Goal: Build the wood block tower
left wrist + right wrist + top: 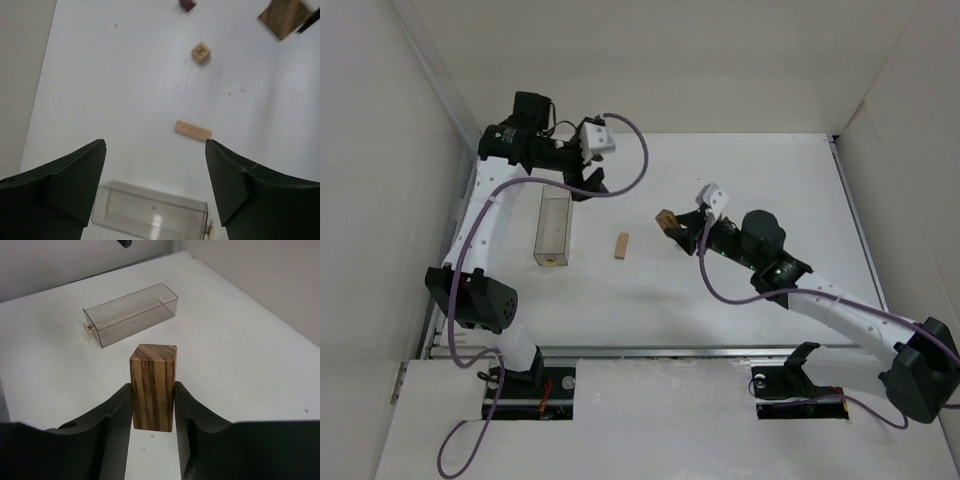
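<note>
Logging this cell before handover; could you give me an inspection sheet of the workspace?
Surface: white table, few dark specks.
Job's things: striped wood block held by right gripper; tan bar, small tan cube, dark reddish block lying apart; no tower yet.
Clutter: clear plastic box, apart from the bar.
Grippers: left gripper open, holding nothing; right shut on striped block.
Cables: purple cables hanging in loose loops.
Surroundings: white walls.
</note>
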Motion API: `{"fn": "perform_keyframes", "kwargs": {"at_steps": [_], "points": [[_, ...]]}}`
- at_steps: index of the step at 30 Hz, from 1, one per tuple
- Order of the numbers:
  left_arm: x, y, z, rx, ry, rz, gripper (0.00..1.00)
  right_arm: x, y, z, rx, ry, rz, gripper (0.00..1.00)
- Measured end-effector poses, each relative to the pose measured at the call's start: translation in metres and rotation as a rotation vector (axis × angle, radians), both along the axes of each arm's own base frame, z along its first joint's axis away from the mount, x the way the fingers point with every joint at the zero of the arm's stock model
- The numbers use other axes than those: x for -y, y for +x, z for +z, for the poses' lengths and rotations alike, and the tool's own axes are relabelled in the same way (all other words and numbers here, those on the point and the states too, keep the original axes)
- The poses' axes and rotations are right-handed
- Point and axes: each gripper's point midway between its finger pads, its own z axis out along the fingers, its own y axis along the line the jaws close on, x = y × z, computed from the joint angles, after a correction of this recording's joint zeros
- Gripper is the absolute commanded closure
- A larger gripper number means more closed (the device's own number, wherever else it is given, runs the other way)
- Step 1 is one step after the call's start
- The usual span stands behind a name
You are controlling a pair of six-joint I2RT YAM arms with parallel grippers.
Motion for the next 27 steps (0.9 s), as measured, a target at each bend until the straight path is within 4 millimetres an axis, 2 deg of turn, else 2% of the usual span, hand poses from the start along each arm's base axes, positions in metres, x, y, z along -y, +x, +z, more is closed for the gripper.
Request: {"fn": "perform_keyframes", "kwargs": {"at_steps": [2, 5, 7, 10, 14, 18, 23, 27], "points": [[0.033, -0.022, 0.012, 0.055, -0.008, -0.143, 0.23, 0.006, -0.012, -0.004, 0.080, -0.005, 0.038, 1.00], [0.074, -0.056, 0.019, 0.114, -0.009, -0.328, 0.26, 0.005, -0.016, -0.009, 0.139, -0.036, 0.089, 1.00], [0.096, -0.075, 0.018, 0.138, -0.012, -0.424, 0.30, 0.002, -0.016, -0.009, 0.165, -0.051, 0.119, 1.00], [0.116, -0.097, 0.010, 0.152, 0.002, -0.519, 0.30, 0.000, -0.018, -0.009, 0.194, -0.067, 0.146, 1.00], [0.128, -0.113, -0.003, 0.150, 0.036, -0.580, 0.30, -0.001, -0.020, -0.006, 0.230, -0.076, 0.165, 1.00], [0.133, -0.114, -0.010, 0.152, 0.065, -0.581, 0.37, -0.004, -0.023, -0.005, 0.251, -0.081, 0.196, 1.00], [0.137, -0.114, -0.013, 0.144, 0.080, -0.562, 0.51, -0.007, -0.024, -0.006, 0.257, -0.083, 0.217, 1.00], [0.138, -0.112, -0.020, 0.122, 0.091, -0.544, 0.49, -0.006, -0.023, -0.006, 0.259, -0.085, 0.214, 1.00]]}}
